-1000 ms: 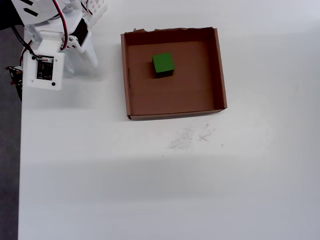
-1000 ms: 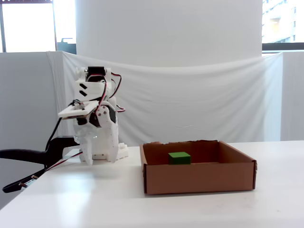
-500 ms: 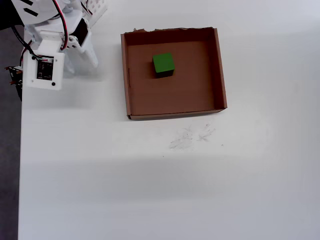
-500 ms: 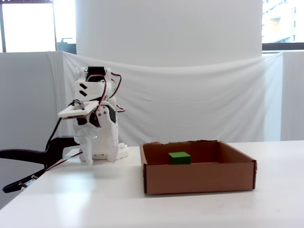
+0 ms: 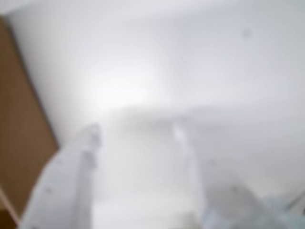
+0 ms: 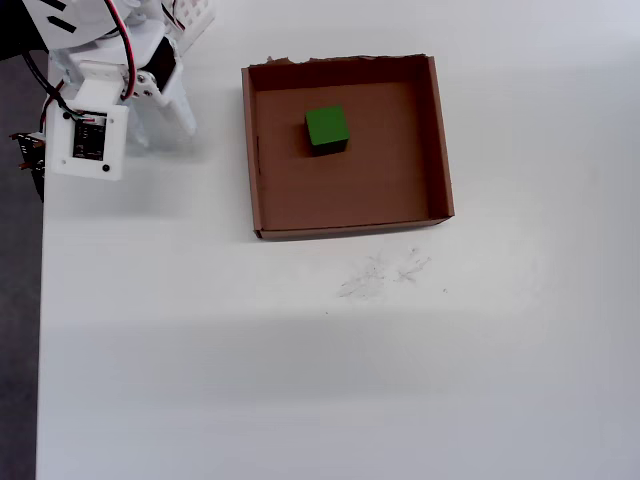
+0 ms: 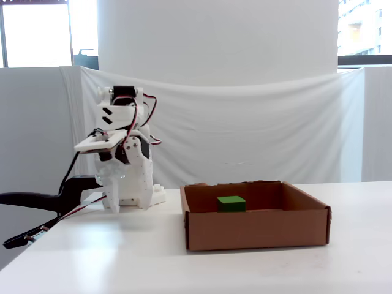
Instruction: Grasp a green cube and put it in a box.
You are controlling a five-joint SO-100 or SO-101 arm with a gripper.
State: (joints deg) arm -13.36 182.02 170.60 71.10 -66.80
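Wrist view, blurred: end effector [image 5: 136, 131] spread fairly wide, two pale fingers [image 5: 78, 167] framing only bare white surface [image 5: 200, 71], nothing held, a brown strip of box wall at the left edge. Overhead view: arm [image 6: 95, 110] folded near its base, well apart from the box [image 6: 440, 140]. Green cube [image 6: 326, 128] resting inside that box, toward its ragged far wall, clear of every side. Fixed view confirms: cube [image 7: 231, 203] sitting flat on the cardboard floor. Looks light, rigid, matte, not slippery, not fragile. Best grip, if ever needed: two opposite flat faces, squarely.
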